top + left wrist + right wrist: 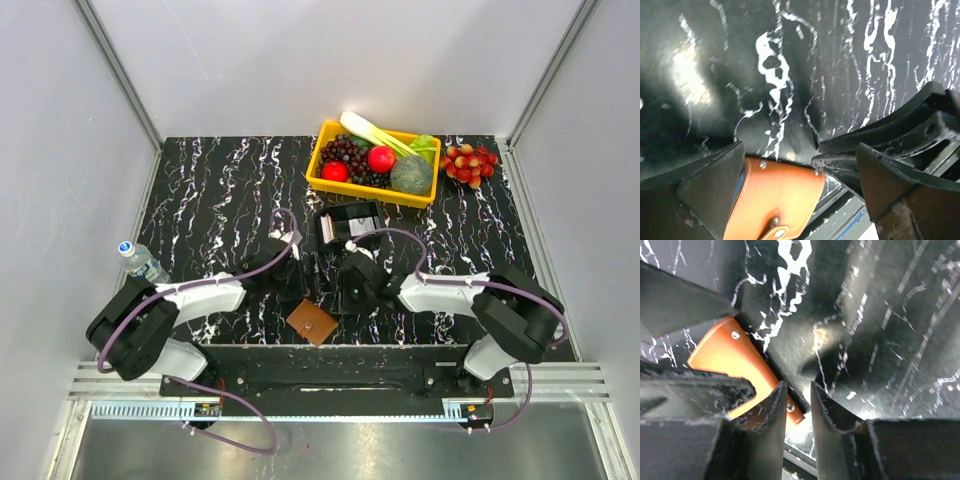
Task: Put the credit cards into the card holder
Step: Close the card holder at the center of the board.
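The card holder point(312, 322), a small brown leather-like wallet with a snap tab, lies closed near the table's front edge. My left gripper point(298, 288) hangs just behind it. In the left wrist view the card holder point(777, 197) sits low between the wide-open jaws of the left gripper point(800, 165), and a blue edge shows along its left side. My right gripper point(346, 297) is beside it on the right. Its fingers point(771, 422) stand a narrow gap apart with nothing between them, at the corner of the card holder point(722, 352). Pale pieces, seemingly the credit cards point(336, 224), stand in a black box.
The small black open-topped box point(352, 222) stands behind both grippers. A yellow tray point(322, 180) of fruit and vegetables is at the back, with red grapes point(470, 163) to its right. A water bottle point(142, 262) stands at the left edge. The table's front edge point(380, 347) is close.
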Motion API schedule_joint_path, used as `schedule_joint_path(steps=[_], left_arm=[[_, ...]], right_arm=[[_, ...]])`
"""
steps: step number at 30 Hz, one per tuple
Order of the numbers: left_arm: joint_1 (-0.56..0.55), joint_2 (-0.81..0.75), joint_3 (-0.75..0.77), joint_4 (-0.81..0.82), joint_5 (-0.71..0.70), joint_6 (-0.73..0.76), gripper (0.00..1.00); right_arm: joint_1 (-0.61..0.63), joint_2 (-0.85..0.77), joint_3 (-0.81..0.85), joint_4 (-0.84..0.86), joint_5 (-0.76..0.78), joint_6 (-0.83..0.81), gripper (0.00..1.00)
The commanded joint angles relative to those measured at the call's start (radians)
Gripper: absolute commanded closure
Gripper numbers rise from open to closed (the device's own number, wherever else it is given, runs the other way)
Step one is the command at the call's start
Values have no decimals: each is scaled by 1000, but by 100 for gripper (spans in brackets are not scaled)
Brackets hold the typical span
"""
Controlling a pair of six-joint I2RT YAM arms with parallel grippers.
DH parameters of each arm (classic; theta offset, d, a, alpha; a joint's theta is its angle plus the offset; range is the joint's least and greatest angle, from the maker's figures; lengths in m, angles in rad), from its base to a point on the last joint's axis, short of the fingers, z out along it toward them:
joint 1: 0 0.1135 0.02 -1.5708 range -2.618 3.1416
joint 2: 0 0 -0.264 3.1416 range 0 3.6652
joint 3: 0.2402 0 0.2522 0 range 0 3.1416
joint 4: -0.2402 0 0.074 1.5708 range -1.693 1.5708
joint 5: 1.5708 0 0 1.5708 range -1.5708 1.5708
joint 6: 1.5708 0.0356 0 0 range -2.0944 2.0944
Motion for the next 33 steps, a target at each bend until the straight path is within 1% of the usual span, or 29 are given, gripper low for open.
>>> schedule_joint_path(steps=[1, 4, 6, 7, 8, 9, 11, 12, 14, 16, 19, 21, 23, 26, 30, 33], left_arm=[[35, 62, 77, 163, 116, 76, 4], [96, 118, 92, 221, 202, 77, 5], [134, 83, 91, 194, 211, 84, 5], [150, 40, 92, 150, 196, 99, 5], [154, -3, 97, 73, 152, 125, 4], [156, -64, 109, -28, 100, 154, 2], [154, -173, 123, -210, -25, 203, 1], [156, -235, 114, -266, -59, 205, 1], [156, -347, 65, -352, -79, 168, 1], [154, -453, -10, -388, -36, 101, 1], [144, -603, -141, -389, 24, -19, 1], [121, -686, -199, -398, 21, -77, 1], [104, -734, -238, -398, 13, -111, 1], [82, -711, -267, -342, 18, -139, 1], [44, -621, -285, -227, 7, -162, 1], [41, -541, -296, -115, 29, -174, 1]], right_arm=[[23, -95, -56, -86, 110, 68, 68], [23, -173, -90, -83, 168, 89, 67], [23, -228, -98, -78, 196, 72, 66], [21, -239, -95, -71, 193, 49, 66], [21, -247, -87, -69, 184, 28, 65], [21, -244, -72, -69, 169, 8, 65], [21, -222, -43, -66, 130, -21, 65], [21, -210, -30, -61, 112, -29, 65], [21, -178, -10, -39, 94, -43, 64], [21, -135, 17, -31, 81, -60, 64], [20, -81, 63, -29, 66, -77, 63], [20, -55, 85, -22, 40, -75, 63], [20, -40, 96, -14, 32, -80, 63], [20, -23, 106, 15, 0, -93, 62], [20, 26, 136, 28, -69, -116, 62], [20, 60, 139, 28, -74, -110, 63]])
